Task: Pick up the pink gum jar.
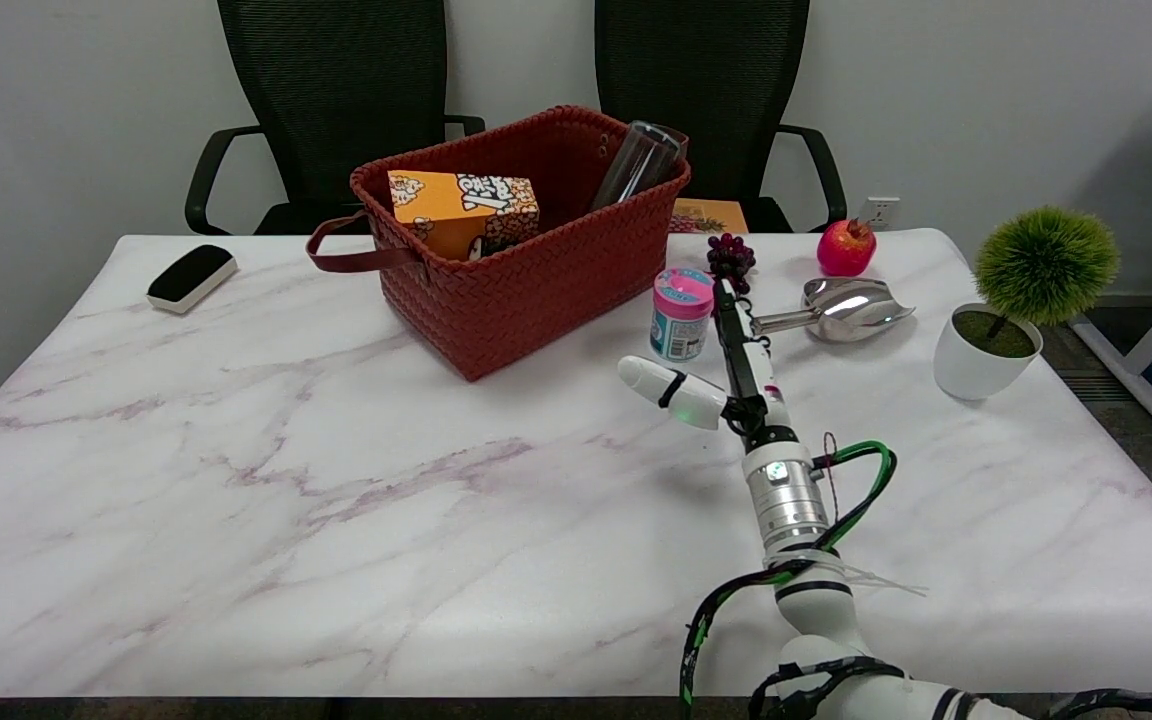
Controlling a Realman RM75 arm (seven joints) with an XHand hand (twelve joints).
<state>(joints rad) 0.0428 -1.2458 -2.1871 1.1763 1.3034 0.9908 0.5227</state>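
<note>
The pink gum jar (682, 314) stands upright on the marble table (336, 480), just right of the red basket, with a pink lid and a light blue label. My right hand (726, 365) reaches in from the lower right, seen edge-on. Its fingers (729, 310) stretch forward along the jar's right side, close to it. The thumb (671, 391) sticks out to the left, in front of the jar and apart from it. The hand holds nothing.
A red woven basket (556, 270) holds an orange snack box (463, 212) and a clear tube (636, 162). Dark grapes (730, 257), a red pomegranate (846, 247) and a metal scoop (841, 309) lie behind and right of the jar. A potted plant (1016, 300) stands far right, a black eraser (192, 277) far left.
</note>
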